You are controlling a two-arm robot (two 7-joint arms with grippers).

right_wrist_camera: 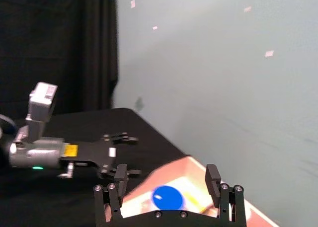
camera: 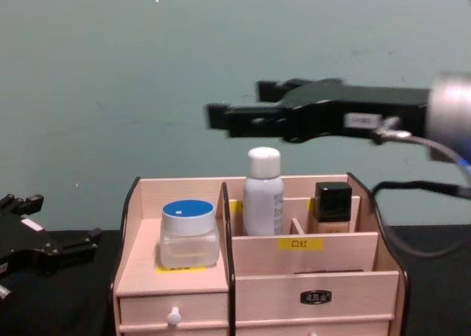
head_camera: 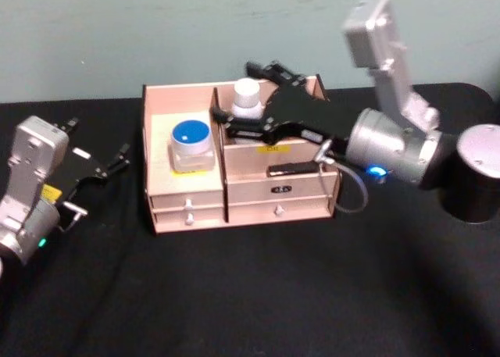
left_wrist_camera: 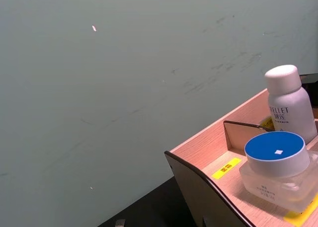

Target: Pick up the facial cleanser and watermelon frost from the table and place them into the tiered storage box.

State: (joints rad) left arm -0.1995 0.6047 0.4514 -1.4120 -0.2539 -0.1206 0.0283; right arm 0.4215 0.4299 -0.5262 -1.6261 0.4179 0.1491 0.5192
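Black bench, grey wall. Facial cleanser (camera: pixel 263 191) and watermelon frost (camera: pixel 190 232) sit in the tiered storage box (camera: pixel 309 277). Right gripper (camera: pixel 243 112), jaws released, hovers above the cleanser: withdraw upward, avoiding the cap. Left gripper (head_camera: pixel 98 166), jaws released, sits near the bench's left edge.

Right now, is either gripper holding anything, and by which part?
Nothing is held. The right gripper hangs open above the white cylindrical bottle in the pale wooden organiser; the left gripper sits open beside it.

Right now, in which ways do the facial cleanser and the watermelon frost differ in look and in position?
The facial cleanser is a tall white bottle with a rounded white cap; the watermelon frost is a squat clear jar with a blue lid. The cleanser stands in a rear compartment; the jar sits on the left shelf above the drawers. Both stand upright in the tiered storage box, free of any gripper.
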